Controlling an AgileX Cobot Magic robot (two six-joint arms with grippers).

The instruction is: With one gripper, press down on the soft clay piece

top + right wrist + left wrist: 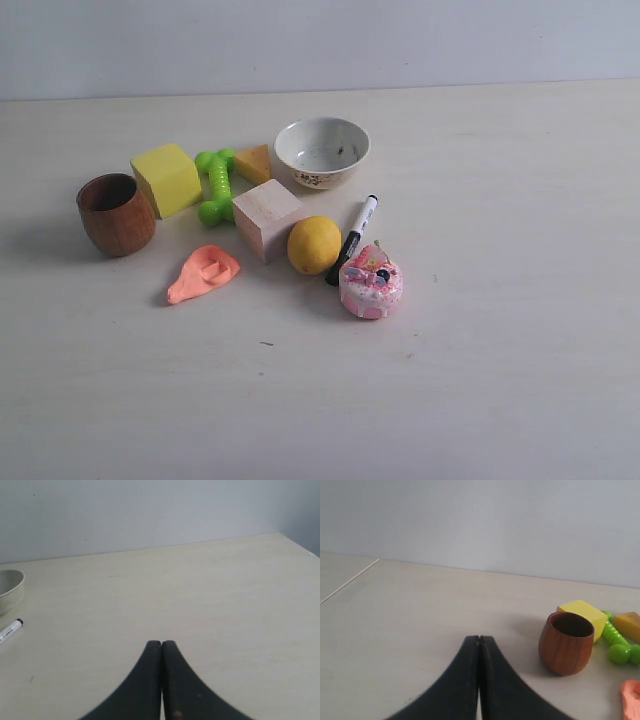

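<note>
The soft clay piece (pixel 203 272), a flat salmon-orange teardrop, lies on the table in front of the wooden cube (pixel 267 218); its edge also shows in the left wrist view as the clay piece (pixel 632 698). No arm appears in the exterior view. My left gripper (pixel 479 639) is shut with nothing between its black fingers, hovering over bare table well short of the wooden cup (pixel 566 643). My right gripper (pixel 161 643) is shut and empty too, over bare table far from the clay.
Around the clay stand a wooden cup (pixel 116 213), yellow block (pixel 166 179), green toy bone (pixel 216 185), orange wedge (pixel 254 163), white bowl (pixel 321 152), lemon (pixel 313 245), marker (pixel 351 239) and pink toy cake (pixel 371 282). A table edge (pixel 349 581) shows in the left wrist view.
</note>
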